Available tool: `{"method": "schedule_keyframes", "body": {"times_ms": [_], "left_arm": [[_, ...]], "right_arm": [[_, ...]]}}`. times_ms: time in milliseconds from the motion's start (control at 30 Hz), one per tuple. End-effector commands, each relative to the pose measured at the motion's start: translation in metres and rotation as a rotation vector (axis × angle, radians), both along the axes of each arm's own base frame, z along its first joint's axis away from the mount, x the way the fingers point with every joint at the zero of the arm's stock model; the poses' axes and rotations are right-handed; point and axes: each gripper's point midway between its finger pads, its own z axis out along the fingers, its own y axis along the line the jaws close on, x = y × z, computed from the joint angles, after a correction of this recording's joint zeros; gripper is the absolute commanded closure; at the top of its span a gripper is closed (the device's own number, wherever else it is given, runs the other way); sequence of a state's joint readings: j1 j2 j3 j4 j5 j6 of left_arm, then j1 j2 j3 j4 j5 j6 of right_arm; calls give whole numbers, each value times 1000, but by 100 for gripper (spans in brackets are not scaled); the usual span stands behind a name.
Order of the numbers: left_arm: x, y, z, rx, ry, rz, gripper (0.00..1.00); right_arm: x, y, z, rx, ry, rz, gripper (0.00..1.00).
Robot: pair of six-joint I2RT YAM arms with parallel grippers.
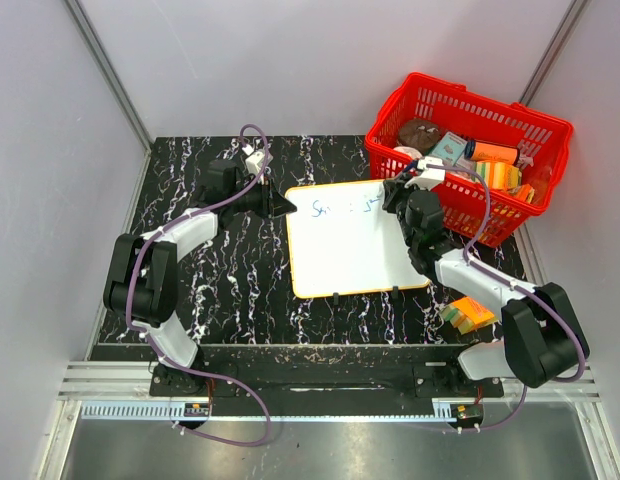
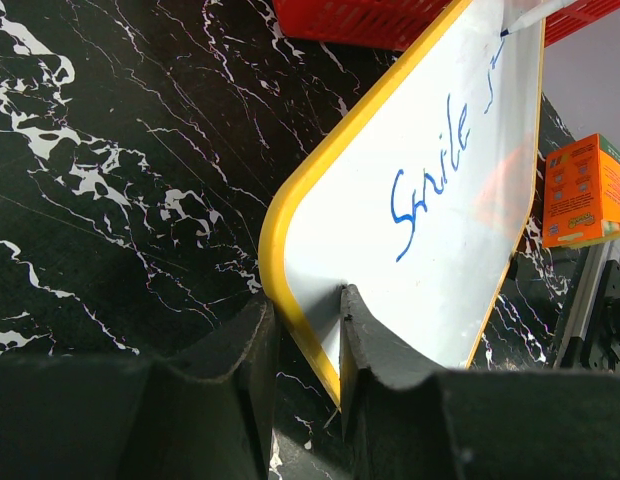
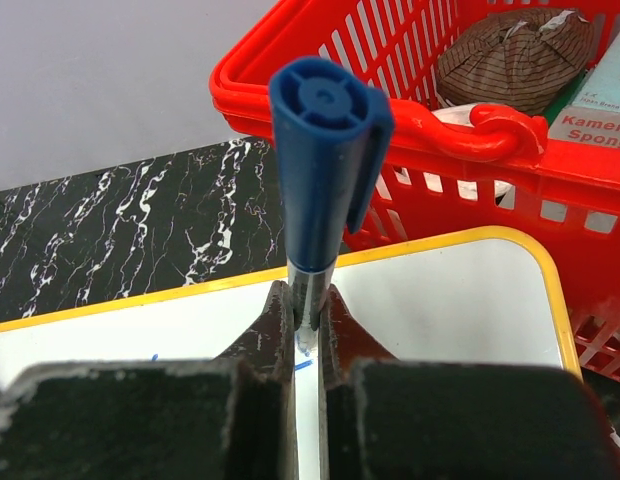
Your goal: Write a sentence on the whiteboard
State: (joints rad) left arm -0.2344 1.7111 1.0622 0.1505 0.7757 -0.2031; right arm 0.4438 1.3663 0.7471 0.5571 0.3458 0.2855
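The whiteboard point(image 1: 350, 245), white with a yellow frame, stands at a slant on the black marble table, its far edge raised. Blue writing point(image 1: 325, 208) reads "Smile" in the left wrist view point(image 2: 430, 175), with a further stroke point(image 1: 367, 205) begun to its right. My left gripper point(image 1: 287, 206) is shut on the board's far left corner point(image 2: 310, 340), one finger under and one on top. My right gripper point(image 1: 398, 200) is shut on a blue-capped marker point(image 3: 320, 150) held upright, its tip down at the board's upper right area point(image 3: 460, 290).
A red basket point(image 1: 535, 120) with packets and a brown bundle stands just behind and right of the board, close to my right gripper. An orange-green box point(image 1: 468, 315) lies on the table by the right arm. Grey walls enclose the table.
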Motion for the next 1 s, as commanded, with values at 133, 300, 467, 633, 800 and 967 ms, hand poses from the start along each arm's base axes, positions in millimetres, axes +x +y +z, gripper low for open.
{"method": "schedule_keyframes", "body": {"times_ms": [133, 300, 467, 633, 800, 967], "left_arm": [[-13, 0, -63, 190, 37, -22, 100], [-14, 0, -62, 190, 37, -24, 100], [-15, -1, -62, 192, 37, -26, 100], [-14, 0, -62, 192, 35, -23, 100], [-13, 0, -62, 193, 35, -22, 100], [-14, -1, -63, 192, 37, -25, 100]], "right_arm": [[3, 3, 15, 30, -35, 18, 100], [-1, 3, 12, 27, -23, 24, 100], [-4, 1, 5, 23, -8, 22, 100], [-8, 1, -3, 25, 12, 26, 100], [-14, -3, -8, 29, 24, 22, 100], [-20, -4, -14, 30, 37, 26, 100]]}}
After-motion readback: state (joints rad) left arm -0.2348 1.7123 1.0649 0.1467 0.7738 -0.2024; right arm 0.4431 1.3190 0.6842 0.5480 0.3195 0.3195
